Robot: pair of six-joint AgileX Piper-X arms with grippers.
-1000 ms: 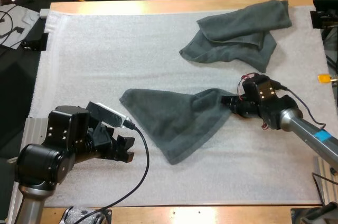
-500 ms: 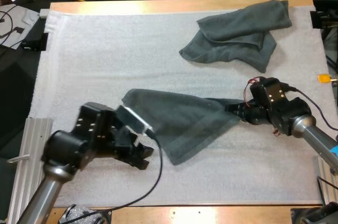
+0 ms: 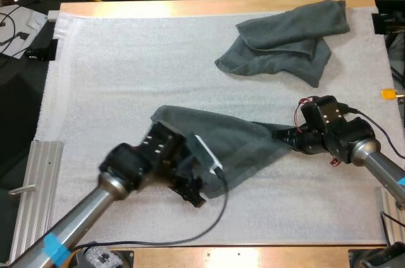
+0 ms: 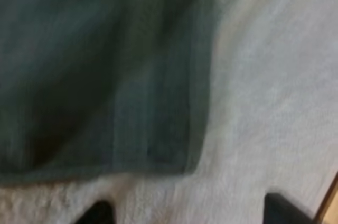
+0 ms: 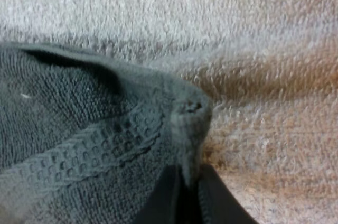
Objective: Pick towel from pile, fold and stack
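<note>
High view shows the right claw (image 3: 283, 135) clamped on one corner of the flat towel (image 3: 228, 138). This towel lies on the white mat (image 3: 114, 66) and stretches from the right claw across to the left claw (image 3: 195, 193). The left claw is low over the mat at the towel's near corner. In the left wrist view its fingers (image 4: 100, 214) stand apart with nothing between them, and the towel's corner lies just ahead of the tips, not touched. In the right wrist view the fingers (image 5: 166, 197) of that claw press from both sides on the hem of the corner. A crumpled towel (image 3: 281, 40) lies well beyond the right claw, apart from the flat towel.
</note>
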